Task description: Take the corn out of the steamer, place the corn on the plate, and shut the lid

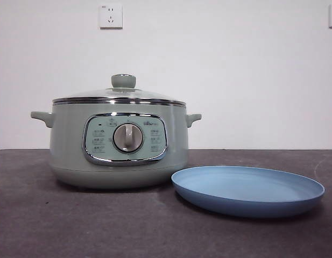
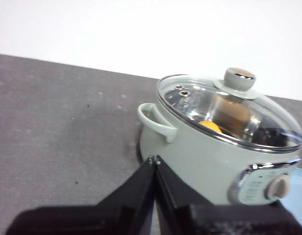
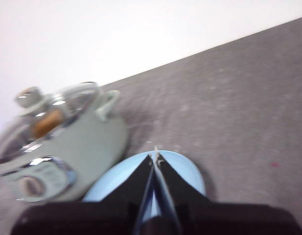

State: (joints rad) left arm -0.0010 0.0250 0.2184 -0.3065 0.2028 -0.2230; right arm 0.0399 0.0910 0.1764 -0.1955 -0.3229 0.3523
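Observation:
The sage-green steamer stands left of centre on the table, with the glass lid and its green knob on top. Through the lid glass, the corn shows as a yellow patch inside the pot. The empty light-blue plate lies right of the steamer, close to its base. My left gripper is shut and empty, held back from the steamer's handle side. My right gripper is shut and empty held back short of the plate. Neither arm appears in the front view.
The dark grey tabletop runs back to a white wall with a socket. The steamer's side handles stick out on both sides.

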